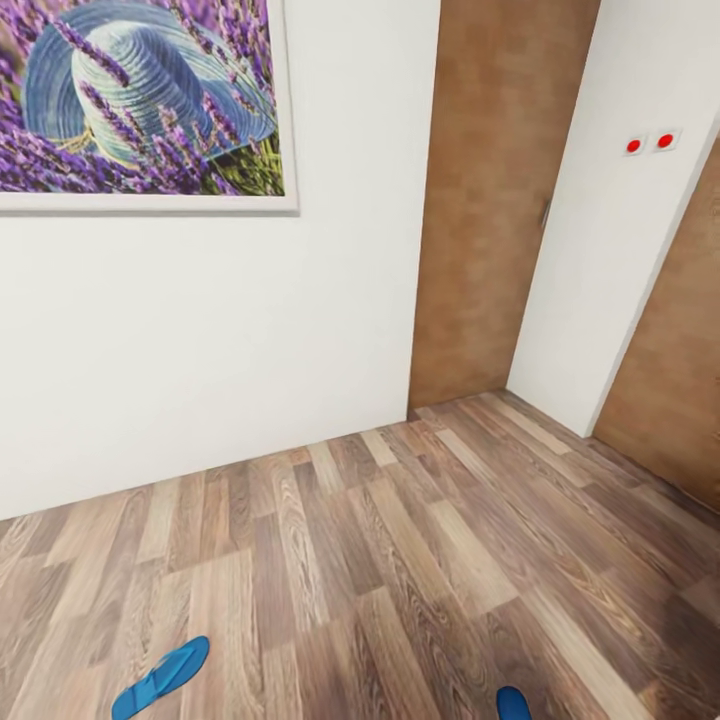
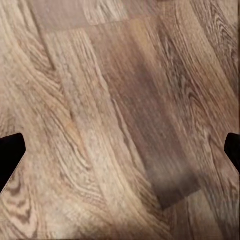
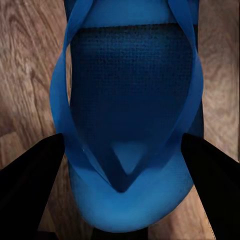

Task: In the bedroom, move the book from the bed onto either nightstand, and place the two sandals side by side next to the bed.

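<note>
one bright blue flat flip-flop [image 1: 160, 677] lay at the lower left of the head view; the other [image 3: 131, 125] was held between the right hand's [image 3: 125, 175] fingers, above the floor. the left hand [image 2: 120, 150] was spread wide over the wood-plank floor [image 2: 120, 100]. sandals were judged unpaired, the book step unverifiable.

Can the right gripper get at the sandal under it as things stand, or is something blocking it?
Yes, it already holds it. In the right wrist view the sandal is held above the wood floor, straps up, between the fingers of the right gripper, with nothing over it.
</note>
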You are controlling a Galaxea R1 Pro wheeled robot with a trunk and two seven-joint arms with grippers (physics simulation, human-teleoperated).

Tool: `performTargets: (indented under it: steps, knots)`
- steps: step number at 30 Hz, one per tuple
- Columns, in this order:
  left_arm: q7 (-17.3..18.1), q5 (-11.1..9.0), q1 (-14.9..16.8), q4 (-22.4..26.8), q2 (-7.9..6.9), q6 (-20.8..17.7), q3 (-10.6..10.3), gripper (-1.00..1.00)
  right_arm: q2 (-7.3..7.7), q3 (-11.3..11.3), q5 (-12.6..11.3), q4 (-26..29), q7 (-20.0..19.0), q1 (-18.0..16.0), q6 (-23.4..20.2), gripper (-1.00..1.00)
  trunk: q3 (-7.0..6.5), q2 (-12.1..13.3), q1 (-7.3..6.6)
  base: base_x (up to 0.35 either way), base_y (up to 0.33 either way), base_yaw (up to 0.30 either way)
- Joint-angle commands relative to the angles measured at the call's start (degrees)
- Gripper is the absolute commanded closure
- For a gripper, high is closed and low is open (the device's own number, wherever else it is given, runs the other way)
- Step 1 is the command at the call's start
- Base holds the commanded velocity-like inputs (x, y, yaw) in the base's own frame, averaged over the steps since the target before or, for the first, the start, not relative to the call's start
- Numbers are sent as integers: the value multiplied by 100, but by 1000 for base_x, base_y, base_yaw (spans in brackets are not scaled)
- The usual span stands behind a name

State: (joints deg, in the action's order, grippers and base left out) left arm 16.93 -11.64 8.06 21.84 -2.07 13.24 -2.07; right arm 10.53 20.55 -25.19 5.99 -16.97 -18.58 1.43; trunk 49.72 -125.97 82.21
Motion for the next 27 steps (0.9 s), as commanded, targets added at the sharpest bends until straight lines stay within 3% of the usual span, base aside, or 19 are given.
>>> performTargets:
  steps: [1,27]
  knots:
    - [21,-58,2,-4,-4,11,-22,-100,2,45,-56,-6,-17,-5,15,100,5,-2,2,332,0,-228]
    - [13,-58,2,-4,-4,11,-22,-100,2,45,-56,-6,-17,-5,15,100,5,-2,2,328,-61,-40]
